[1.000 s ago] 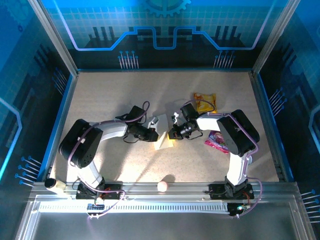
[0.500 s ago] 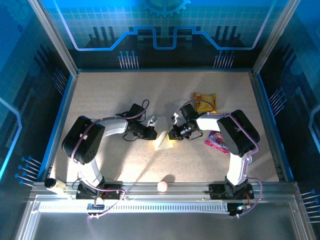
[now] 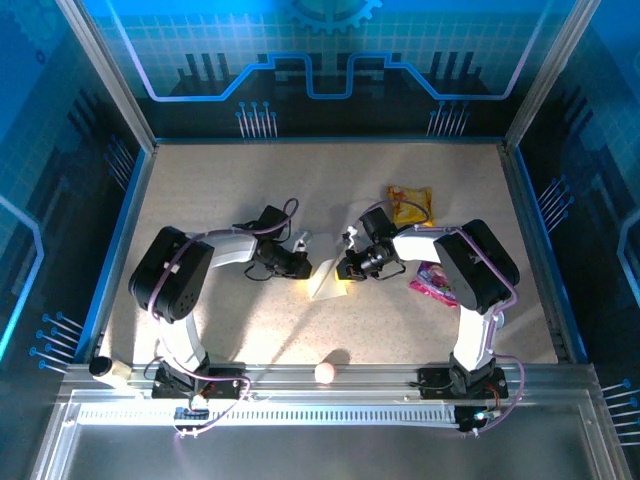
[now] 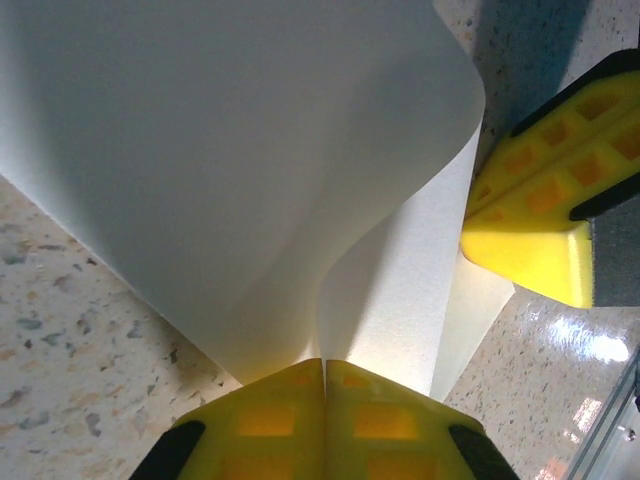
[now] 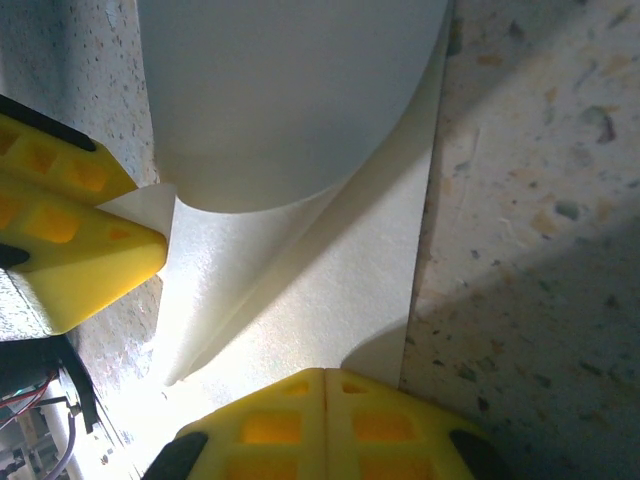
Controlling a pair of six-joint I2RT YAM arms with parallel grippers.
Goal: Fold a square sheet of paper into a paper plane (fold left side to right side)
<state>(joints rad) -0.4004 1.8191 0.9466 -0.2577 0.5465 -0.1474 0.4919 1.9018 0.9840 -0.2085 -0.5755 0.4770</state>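
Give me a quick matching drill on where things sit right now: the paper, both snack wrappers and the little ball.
1 square sheet of paper
2 yellow snack packet
3 pink wrapper
4 small ball

A by the near rail
B partly under the right arm
C between left claw and right claw
D beyond the right arm, farther back

Pairs: 1-C, 2-D, 3-B, 4-A

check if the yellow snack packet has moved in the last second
No. The yellow snack packet lies in the same spot as before, judged against the table at its far edge and the pink wrapper nearer the arms.
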